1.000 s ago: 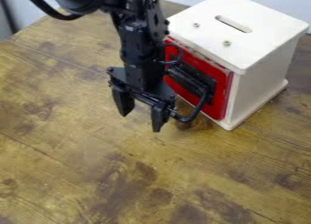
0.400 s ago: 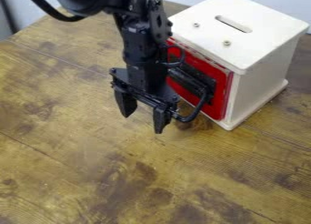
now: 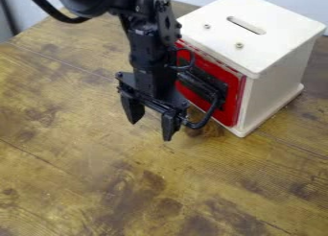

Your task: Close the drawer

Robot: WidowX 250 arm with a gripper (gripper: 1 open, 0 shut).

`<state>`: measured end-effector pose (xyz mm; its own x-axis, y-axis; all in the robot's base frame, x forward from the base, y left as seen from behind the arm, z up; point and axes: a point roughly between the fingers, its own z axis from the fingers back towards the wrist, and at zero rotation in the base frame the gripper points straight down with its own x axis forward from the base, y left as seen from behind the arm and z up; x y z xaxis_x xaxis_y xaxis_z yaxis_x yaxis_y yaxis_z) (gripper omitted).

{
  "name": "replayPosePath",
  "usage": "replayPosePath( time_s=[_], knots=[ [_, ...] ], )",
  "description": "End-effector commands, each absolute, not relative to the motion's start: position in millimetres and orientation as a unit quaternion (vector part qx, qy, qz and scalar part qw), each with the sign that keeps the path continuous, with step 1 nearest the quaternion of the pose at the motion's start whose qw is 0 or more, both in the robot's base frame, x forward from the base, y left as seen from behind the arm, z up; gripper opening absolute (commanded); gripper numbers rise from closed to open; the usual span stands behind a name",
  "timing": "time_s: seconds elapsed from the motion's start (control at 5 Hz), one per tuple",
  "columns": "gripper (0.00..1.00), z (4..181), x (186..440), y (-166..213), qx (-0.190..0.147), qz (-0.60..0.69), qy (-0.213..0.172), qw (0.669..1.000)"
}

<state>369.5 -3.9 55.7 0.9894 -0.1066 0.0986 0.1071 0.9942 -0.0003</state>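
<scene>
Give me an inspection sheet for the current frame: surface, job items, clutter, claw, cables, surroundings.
Surface: worn wooden table, stained and scuffed, bare in front of the box.
Job's things: red-fronted drawer with black loop handle in the cream-white box; the front looks close to flush with the casing, but whether it is fully shut cannot be told.
Clutter: nothing seen.
Claw: black claw pointing down, fingers spread and holding nothing, just in front of the drawer beside the handle; contact with the handle cannot be told.
Cables: black cable looping at the top left by the arm.
Surroundings: pale background past the table's far edge, no detail.
</scene>
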Motion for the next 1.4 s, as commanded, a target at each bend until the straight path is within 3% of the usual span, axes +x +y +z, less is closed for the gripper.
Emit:
replayPosePath(
  time_s=[0.0, 1.2],
  knots=[
    [1.00, 86.2, 374.4, -5.2, -0.003, -0.053, -0.087, 0.995],
    [1.00, 115.8, 376.9, -50.6, -0.005, -0.108, -0.114, 0.988]
  ],
)
